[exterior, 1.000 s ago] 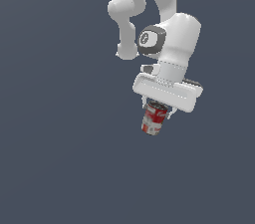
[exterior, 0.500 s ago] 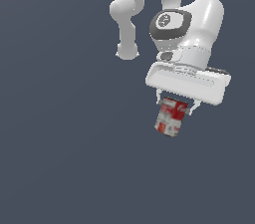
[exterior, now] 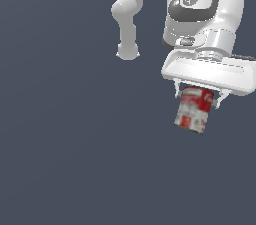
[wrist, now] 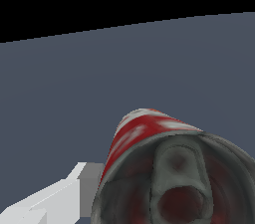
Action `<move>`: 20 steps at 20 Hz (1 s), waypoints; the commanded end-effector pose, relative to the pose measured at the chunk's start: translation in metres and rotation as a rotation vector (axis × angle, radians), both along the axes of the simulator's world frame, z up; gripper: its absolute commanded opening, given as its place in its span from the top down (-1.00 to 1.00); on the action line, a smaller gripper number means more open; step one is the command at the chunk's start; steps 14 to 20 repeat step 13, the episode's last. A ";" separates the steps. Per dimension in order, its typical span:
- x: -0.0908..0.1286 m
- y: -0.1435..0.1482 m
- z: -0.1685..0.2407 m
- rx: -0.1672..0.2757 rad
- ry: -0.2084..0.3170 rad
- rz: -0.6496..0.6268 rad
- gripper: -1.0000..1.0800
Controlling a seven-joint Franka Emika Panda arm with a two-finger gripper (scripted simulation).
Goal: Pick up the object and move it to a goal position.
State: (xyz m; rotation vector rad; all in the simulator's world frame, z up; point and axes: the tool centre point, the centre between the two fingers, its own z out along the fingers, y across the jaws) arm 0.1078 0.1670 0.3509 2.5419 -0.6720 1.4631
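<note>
The tool (exterior: 198,94) grips the soup can (exterior: 194,110) (tilted a bit); move slowly so it doesn't slip.

Open grey floor (exterior: 65,159) all round (nothing stands nearby).

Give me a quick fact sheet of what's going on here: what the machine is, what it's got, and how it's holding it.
machine: one white robot arm
hand: hand, closed around the can's upper end
held thing: small can with a red-and-white label
can's pose: hanging below the hand, slightly tilted
can's end: metal rim and pull-tab top show low in the wrist view
surroundings: plain dark grey floor
contact with floor: appears lifted clear
goal position: no marker visible
</note>
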 end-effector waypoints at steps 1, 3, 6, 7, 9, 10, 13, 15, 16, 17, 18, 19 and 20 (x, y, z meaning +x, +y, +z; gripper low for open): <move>0.002 0.006 0.012 -0.015 -0.033 0.003 1.00; 0.003 0.010 0.018 -0.025 -0.051 0.006 1.00; 0.003 0.015 0.024 -0.035 -0.070 0.008 1.00; 0.003 0.016 0.025 -0.038 -0.074 0.008 1.00; 0.003 0.017 0.027 -0.041 -0.079 0.009 1.00; 0.003 0.017 0.027 -0.042 -0.080 0.009 1.00; 0.003 0.017 0.026 -0.041 -0.077 0.008 1.00; 0.003 0.017 0.026 -0.041 -0.077 0.008 1.00; 0.003 0.017 0.026 -0.041 -0.077 0.008 1.00; 0.003 0.017 0.026 -0.041 -0.077 0.008 1.00; 0.003 0.017 0.026 -0.041 -0.077 0.008 1.00; 0.003 0.017 0.026 -0.041 -0.077 0.008 1.00; 0.003 0.017 0.026 -0.041 -0.077 0.008 1.00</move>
